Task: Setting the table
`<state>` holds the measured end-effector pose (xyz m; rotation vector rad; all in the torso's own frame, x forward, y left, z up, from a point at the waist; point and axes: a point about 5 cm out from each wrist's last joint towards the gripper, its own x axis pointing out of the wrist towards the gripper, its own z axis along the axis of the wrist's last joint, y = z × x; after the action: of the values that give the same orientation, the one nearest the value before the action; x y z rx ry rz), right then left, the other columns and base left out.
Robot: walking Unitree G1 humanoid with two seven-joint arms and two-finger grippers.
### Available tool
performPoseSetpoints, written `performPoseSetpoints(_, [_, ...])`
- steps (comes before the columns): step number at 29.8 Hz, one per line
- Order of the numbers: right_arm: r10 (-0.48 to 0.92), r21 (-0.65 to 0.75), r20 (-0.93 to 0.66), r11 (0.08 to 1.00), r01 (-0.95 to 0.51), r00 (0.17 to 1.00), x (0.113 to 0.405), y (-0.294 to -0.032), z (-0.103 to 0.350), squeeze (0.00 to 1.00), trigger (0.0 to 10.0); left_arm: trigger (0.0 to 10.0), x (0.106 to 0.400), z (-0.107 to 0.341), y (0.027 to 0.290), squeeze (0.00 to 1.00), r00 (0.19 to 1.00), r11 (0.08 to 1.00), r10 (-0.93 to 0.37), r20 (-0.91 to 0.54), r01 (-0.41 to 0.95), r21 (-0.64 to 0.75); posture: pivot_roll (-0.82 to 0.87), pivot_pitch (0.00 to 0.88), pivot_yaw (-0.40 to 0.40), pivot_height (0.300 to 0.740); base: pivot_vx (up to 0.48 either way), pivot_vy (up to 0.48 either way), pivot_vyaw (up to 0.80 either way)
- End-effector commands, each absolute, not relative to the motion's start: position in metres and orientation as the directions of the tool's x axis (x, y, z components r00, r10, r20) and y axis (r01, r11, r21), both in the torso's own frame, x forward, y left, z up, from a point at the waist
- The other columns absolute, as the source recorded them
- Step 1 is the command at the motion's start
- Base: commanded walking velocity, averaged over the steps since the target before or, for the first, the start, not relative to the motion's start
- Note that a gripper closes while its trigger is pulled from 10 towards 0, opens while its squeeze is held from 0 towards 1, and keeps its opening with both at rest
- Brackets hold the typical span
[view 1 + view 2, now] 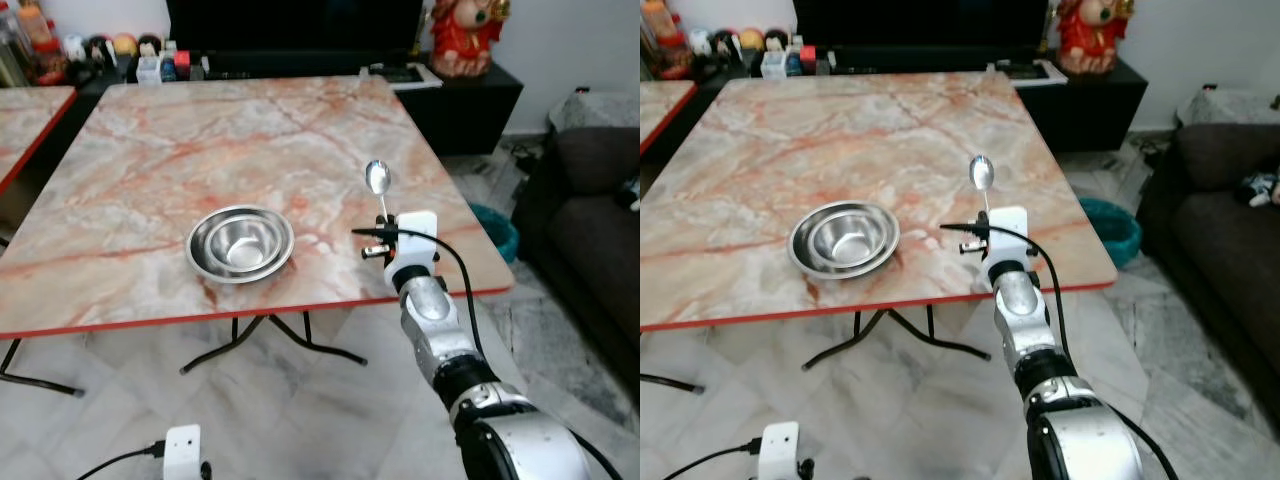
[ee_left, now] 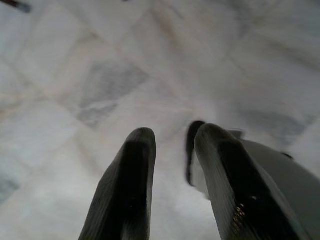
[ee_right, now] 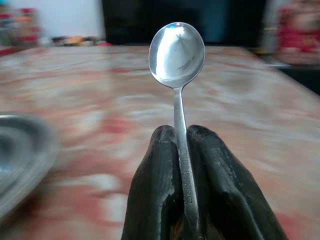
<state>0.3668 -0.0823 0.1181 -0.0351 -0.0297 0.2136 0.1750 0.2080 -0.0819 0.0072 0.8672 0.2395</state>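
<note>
A steel spoon (image 1: 378, 178) stands upright, bowl end up, with my right gripper (image 3: 181, 131) shut on its handle. The gripper holds it just above the marble-patterned table (image 1: 200, 150), near the front right corner. A steel bowl (image 1: 240, 242) sits on the table to the left of the spoon, close to the front edge. It looks like two bowls nested. My left gripper (image 2: 172, 135) hangs low over the pale floor tiles, open, with nothing between its fingers.
A second table (image 1: 25, 125) stands at the left. A dark TV console (image 1: 470, 95) with small items and a red figurine (image 1: 465, 35) lines the back wall. On the right are a dark sofa (image 1: 590, 230) and a teal bin (image 1: 497, 228) by the table's corner.
</note>
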Motion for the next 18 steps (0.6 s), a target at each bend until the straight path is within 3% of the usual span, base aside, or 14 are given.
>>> performPoseSetpoints(1, [0.199, -0.055, 0.046, 0.979, -0.196, 0.979, 0.369, -0.09, 0.123, 0.0, 10.0, 10.0, 0.172, -0.084, 0.204, 0.0, 0.613, 0.973, 0.205, -0.763, -0.211, 0.092, 0.1, 0.083, -0.029, 0.715, 0.334, 0.0, 0.0])
performPoseSetpoints(6, [0.207, -0.049, 0.045, 0.978, -0.205, 0.977, 0.368, -0.088, 0.122, 0.0, 10.0, 10.0, 0.172, -0.084, 0.204, 0.0, 0.613, 0.973, 0.205, -0.763, -0.21, 0.092, 0.1, 0.083, -0.03, 0.715, 0.325, 0.0, 0.0])
performPoseSetpoints(18, [0.278, -0.035, -0.015, 0.96, -0.279, 0.96, 0.357, -0.068, 0.106, 0.0, 10.0, 10.0, 0.17, -0.085, 0.203, 0.0, 0.609, 0.973, 0.207, -0.766, -0.212, 0.094, 0.1, 0.088, -0.036, 0.715, 0.0, 0.0, 0.0])
